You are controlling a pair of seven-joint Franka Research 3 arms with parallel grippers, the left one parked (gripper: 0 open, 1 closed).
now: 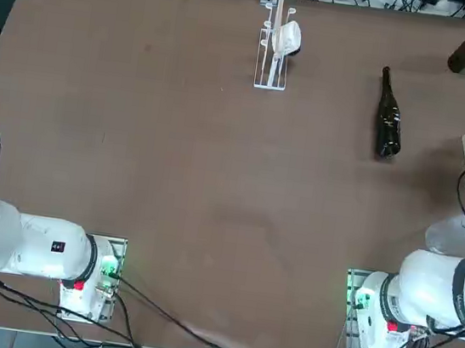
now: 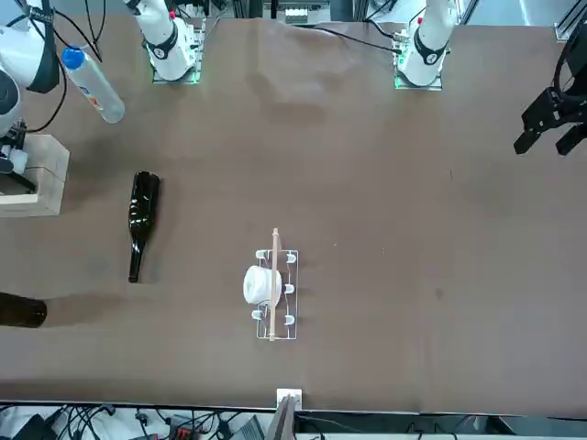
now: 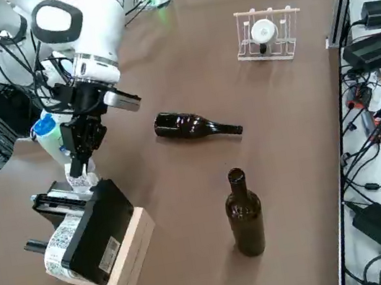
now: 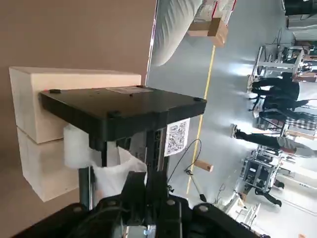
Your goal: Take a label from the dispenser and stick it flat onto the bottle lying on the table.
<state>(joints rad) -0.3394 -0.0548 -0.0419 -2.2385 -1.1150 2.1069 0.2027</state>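
Hovering at the dispenser (image 3: 98,235), the right tool (image 4: 147,179) is standing narrow, grip on label (image 4: 177,137) unclear; dark bottle (image 3: 189,125) is lying on the desk (image 3: 189,267).

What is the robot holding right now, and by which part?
That can't be told: the right gripper is shut near the label, but any grip is hidden.

Right arm (image 3: 89,39) reaching over the label dispenser (image 3: 93,235); wrist (image 3: 98,69) bent down above its end; right gripper (image 4: 148,186) right at the dispenser, fingers (image 4: 134,191) closed together.
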